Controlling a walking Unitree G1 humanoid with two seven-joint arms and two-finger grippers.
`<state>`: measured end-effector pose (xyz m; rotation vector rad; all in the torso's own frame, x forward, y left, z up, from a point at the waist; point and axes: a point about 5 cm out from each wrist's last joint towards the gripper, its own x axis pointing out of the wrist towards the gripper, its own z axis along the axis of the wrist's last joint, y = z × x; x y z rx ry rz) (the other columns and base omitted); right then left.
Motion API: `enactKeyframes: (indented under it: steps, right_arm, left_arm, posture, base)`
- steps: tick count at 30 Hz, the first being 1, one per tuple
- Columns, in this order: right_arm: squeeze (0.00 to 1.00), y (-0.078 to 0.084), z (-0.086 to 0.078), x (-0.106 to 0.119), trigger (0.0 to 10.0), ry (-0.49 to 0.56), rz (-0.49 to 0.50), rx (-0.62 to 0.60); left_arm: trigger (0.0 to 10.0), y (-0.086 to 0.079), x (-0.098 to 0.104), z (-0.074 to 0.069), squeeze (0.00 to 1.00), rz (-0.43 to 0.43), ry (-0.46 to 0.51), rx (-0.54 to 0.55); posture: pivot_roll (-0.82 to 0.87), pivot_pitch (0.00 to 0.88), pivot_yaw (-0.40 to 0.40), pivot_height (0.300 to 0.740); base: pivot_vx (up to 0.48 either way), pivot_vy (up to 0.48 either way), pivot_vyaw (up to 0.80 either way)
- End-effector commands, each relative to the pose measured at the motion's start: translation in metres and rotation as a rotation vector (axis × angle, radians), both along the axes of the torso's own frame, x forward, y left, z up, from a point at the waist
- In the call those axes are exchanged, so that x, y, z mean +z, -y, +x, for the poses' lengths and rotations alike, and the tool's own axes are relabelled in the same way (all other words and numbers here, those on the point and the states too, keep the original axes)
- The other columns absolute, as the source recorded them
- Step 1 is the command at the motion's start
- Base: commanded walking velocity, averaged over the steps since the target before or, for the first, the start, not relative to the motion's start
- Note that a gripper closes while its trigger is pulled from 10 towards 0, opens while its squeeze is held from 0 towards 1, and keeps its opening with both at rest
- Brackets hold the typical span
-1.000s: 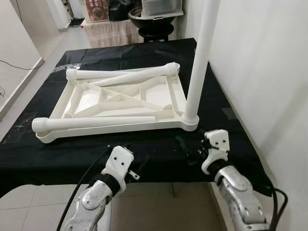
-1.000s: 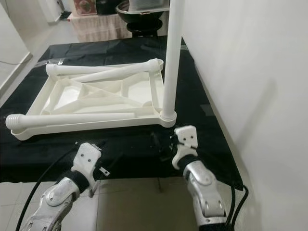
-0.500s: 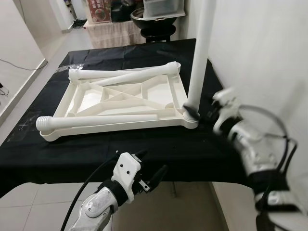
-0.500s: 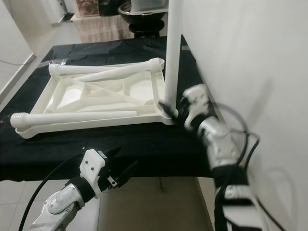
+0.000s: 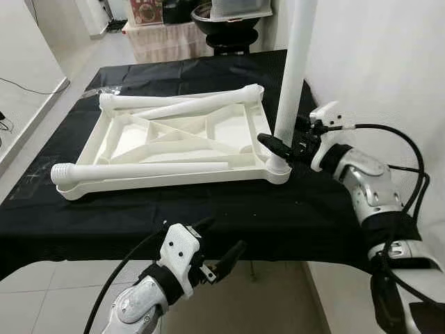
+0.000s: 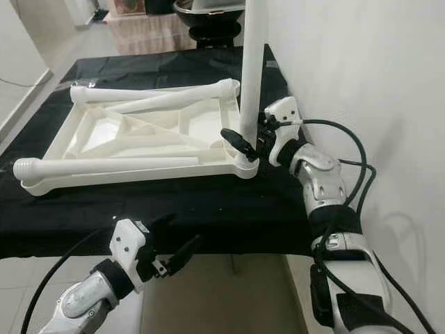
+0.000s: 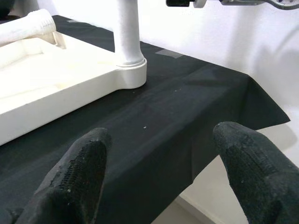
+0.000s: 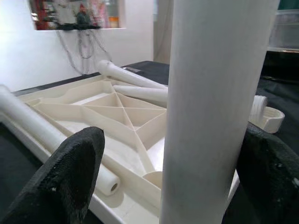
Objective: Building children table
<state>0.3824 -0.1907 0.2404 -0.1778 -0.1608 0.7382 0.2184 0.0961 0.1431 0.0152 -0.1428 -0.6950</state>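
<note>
Black table [image 5: 208,209]: white leg [image 5: 295,62] upright.

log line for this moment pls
right gripper: jaws open around upright leg | left gripper: open, idle | tabletop: upside down

Matt white plastic tabletop [image 5: 174,142]; smooth leg [image 5: 295,69]; black cloth [image 5: 208,209].

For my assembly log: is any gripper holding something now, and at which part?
Nothing is clamped yet. The right gripper is open, its fingers around the lower part of the upright leg, near its socket. The left gripper is open and holds nothing.
</note>
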Motion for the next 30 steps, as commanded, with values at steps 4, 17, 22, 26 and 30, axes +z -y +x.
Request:
enactKeyframes:
  steps: [4, 17, 22, 26, 30]
  right_arm:
    - [0.0, -0.017, 0.0, -0.004, 9.5, -0.022, -0.076, 0.148]
    - [0.0, -0.004, 0.004, 0.01, 0.0, -0.029, -0.192, 0.192]
    - [0.0, 0.022, -0.006, 0.01, 0.0, -0.006, -0.219, 0.119]
    - [0.0, 0.033, -0.021, -0.01, 0.0, -0.045, -0.141, -0.096]
    - [0.0, 0.007, -0.059, -0.071, 0.0, -0.145, -0.034, -0.525]
  left_arm:
    - [10.0, -0.001, -0.001, -0.005, 0.0, 0.002, -0.014, -0.011]
    - [10.0, 0.0, 0.003, -0.014, 0.0, -0.036, -0.028, 0.005]
    - [10.0, 0.002, 0.003, -0.013, 0.0, -0.05, -0.03, 0.012]
    - [10.0, 0.0, 0.002, -0.011, 0.0, -0.053, -0.031, 0.017]
    - [10.0, -0.003, 0.002, -0.007, 0.0, -0.051, -0.03, 0.026]
  posture:
    - [0.11, 0.194, 0.053, 0.74]
    - [0.08, 0.234, 0.045, 0.74]
    - [0.04, 0.235, 0.035, 0.74]
    - [0.02, 0.23, 0.022, 0.74]
    - [0.01, 0.229, 0.06, 0.74]
  base:
    - [0.0, 0.0, 0.0]
    - [0.0, 0.0, 0.0]
    - [0.0, 0.0, 0.0]
    - [0.0, 0.0, 0.0]
    - [0.0, 0.0, 0.0]
